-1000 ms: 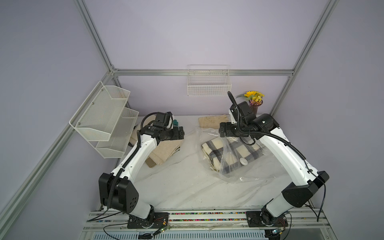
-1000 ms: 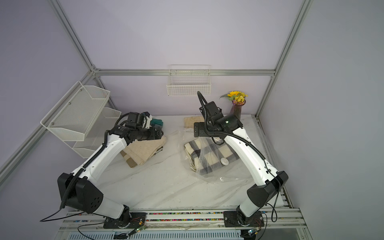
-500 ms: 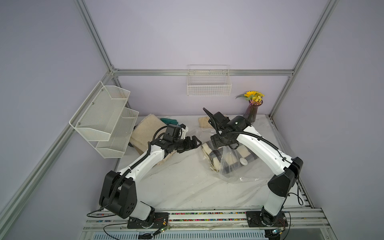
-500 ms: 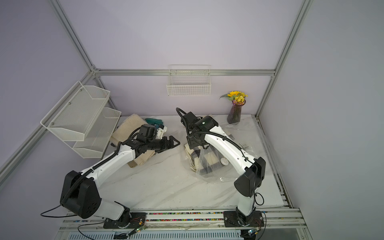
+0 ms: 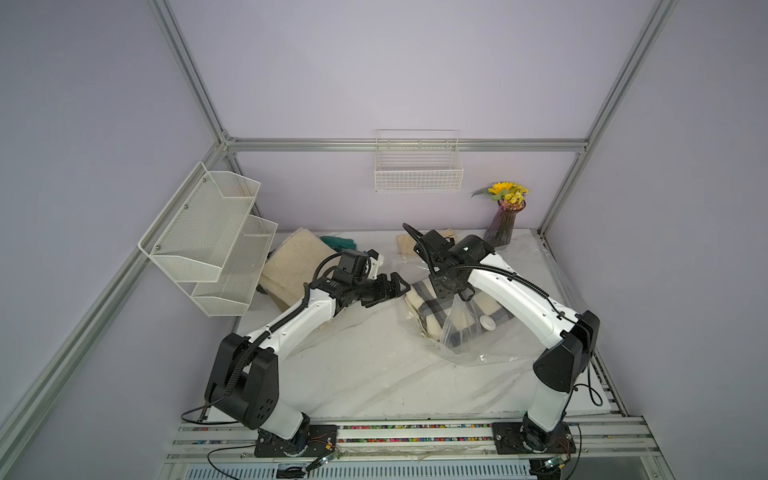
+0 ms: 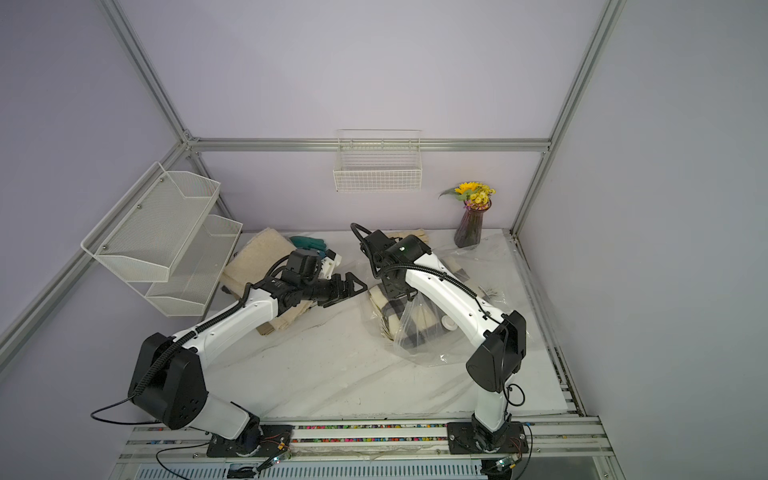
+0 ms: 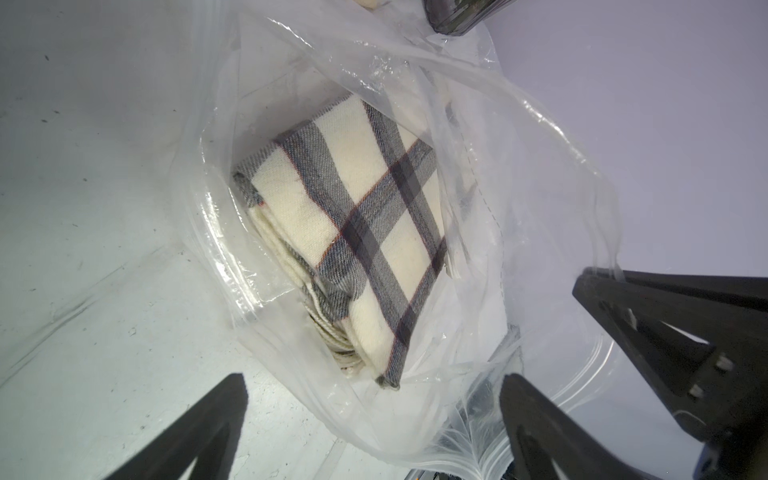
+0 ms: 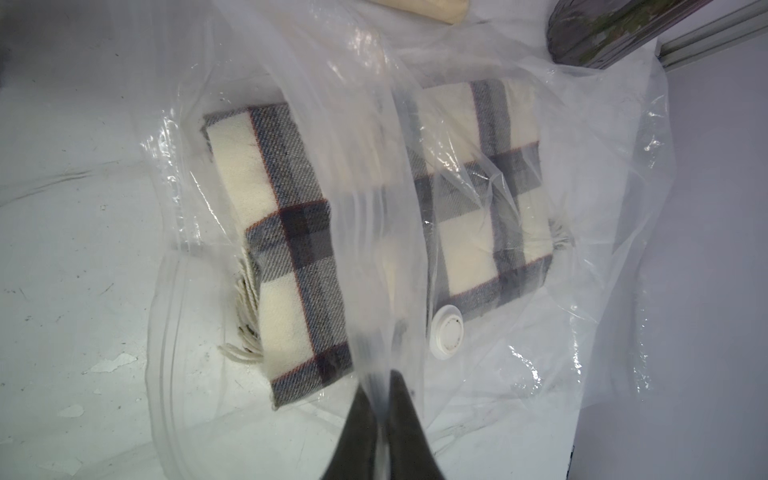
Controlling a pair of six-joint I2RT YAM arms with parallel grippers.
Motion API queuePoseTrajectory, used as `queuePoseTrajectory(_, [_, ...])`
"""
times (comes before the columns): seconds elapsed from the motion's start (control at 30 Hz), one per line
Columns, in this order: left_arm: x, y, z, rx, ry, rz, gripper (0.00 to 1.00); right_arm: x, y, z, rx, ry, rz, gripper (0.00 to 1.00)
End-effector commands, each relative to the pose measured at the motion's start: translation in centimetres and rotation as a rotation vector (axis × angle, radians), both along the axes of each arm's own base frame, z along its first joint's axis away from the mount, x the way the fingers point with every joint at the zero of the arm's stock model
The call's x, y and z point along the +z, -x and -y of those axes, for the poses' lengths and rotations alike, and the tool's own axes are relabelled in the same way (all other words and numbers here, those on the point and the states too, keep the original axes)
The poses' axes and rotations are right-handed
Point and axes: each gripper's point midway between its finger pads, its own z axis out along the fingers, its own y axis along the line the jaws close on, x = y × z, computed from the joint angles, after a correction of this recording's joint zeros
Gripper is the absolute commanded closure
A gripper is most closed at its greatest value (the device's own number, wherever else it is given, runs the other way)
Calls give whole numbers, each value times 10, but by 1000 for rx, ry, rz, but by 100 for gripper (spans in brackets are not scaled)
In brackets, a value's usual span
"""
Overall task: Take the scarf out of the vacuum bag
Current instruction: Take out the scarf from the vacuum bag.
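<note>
The right gripper (image 8: 380, 376) pinches the vacuum bag (image 8: 602, 174) film between its jaws, apparently holding the mouth open; the left gripper (image 7: 370, 378), jaws spread, faces the plaid scarf (image 7: 365, 208).

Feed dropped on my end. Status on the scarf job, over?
Right tool shut on vacuum bag film. Left tool open, at bag mouth. Scarf folded inside. Path clear.

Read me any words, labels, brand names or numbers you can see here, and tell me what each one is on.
None can be read.
The white valve cap on the vacuum bag has faint raised marks, too blurred to read.
The plaid scarf shows no label.
</note>
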Motion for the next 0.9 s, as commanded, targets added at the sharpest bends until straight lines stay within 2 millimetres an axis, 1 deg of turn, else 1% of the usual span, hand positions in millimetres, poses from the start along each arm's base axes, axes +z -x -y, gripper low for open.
queuePoseTrajectory(0.0, [1,-3,7,-17,25,23,4,6,-1,-1,12,12,20,98])
queuePoseTrajectory(0.03, [-1,-4,8,-20,25,17,4,7,-2,-2,13,7,24,100])
queuePoseTrajectory(0.2, [-19,-6,13,-32,14,-12,3,7,-2,-4,14,-7,24,100])
queuePoseTrajectory(0.33, [-43,-10,21,-58,13,-46,2,5,-1,-7,18,-20,12,100])
queuePoseTrajectory(0.43, [-54,-15,27,-65,17,-46,2,5,0,-7,19,-23,9,100])
queuePoseTrajectory(0.67, [-61,-26,45,-80,63,-46,1,3,4,-4,9,-19,7,100])
queuePoseTrajectory(0.87, [-67,-30,61,-104,92,-63,0,4,3,-3,8,-14,10,100])
